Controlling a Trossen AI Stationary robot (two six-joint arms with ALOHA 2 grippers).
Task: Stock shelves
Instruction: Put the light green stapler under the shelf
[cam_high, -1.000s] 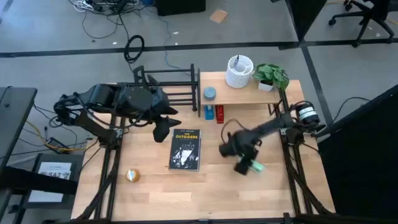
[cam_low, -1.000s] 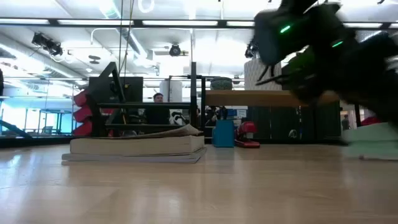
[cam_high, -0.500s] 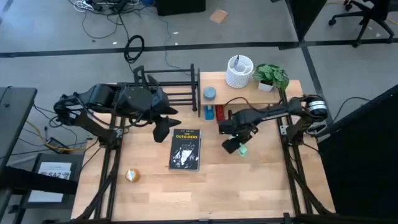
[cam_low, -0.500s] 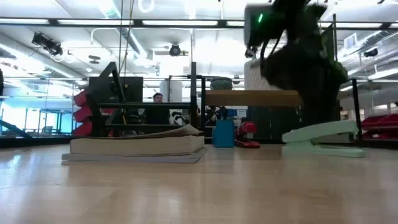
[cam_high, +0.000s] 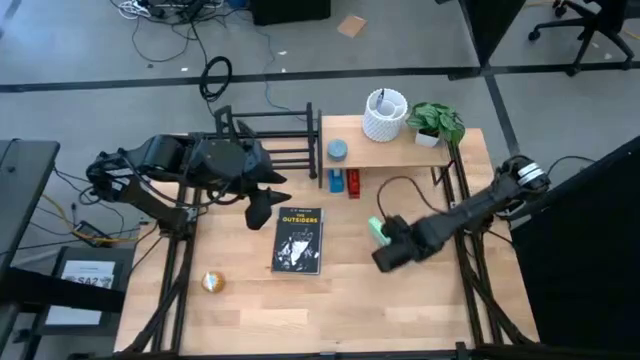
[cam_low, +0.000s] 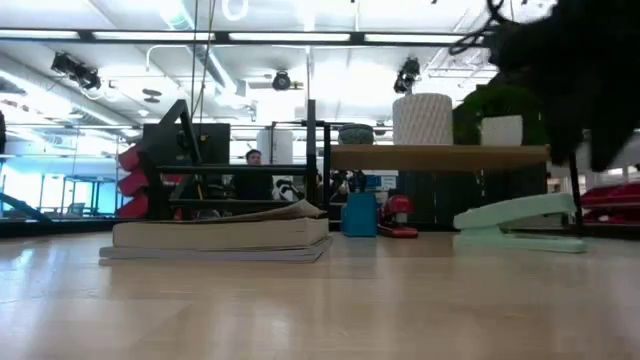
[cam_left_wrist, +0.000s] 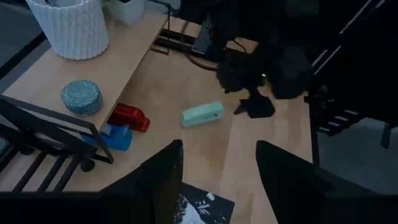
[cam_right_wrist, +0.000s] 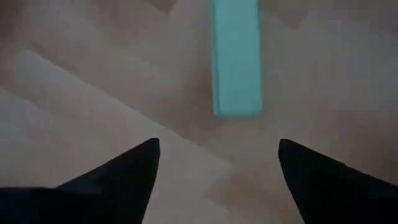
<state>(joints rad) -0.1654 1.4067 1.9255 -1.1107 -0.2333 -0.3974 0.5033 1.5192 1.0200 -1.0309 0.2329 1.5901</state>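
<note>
Right gripper (cam_high: 385, 258): low centre-right of the high view, fingers spread wide and empty, the mint-green stapler (cam_high: 377, 229) lying free on the table just past the fingertips.

Left gripper (cam_high: 262, 203): centre-left of the high view, waiting above the top edge of the book, fingers apart, holding nothing.

Table (cam_high: 430, 320): large wooden top carrying all items.

Black bar rack (cam_high: 268, 140): upper centre-left of the high view, bars bare as far as can be seen.

Wooden board shelf (cam_high: 400, 152): upper centre-right, already carrying a white ribbed cup (cam_high: 385, 114), a potted plant (cam_high: 436, 124) and a round blue-grey puck (cam_high: 337, 150). Beneath its front edge sit a blue item (cam_high: 336, 181) and a red item (cam_high: 352, 183).

Book (cam_high: 299, 240): flat at centre, cover up.

Stapler: flat, between book and right arm, well short of either shelf.

Small yellowish ball (cam_high: 212, 282): lower left.

Risks, judged: the stapler is long and smooth, so an off-centre pinch may let it swivel or slip. The board is crowded, so a careless placing could topple the cup or plant. Carried low, it may strike the red and blue items.
</note>
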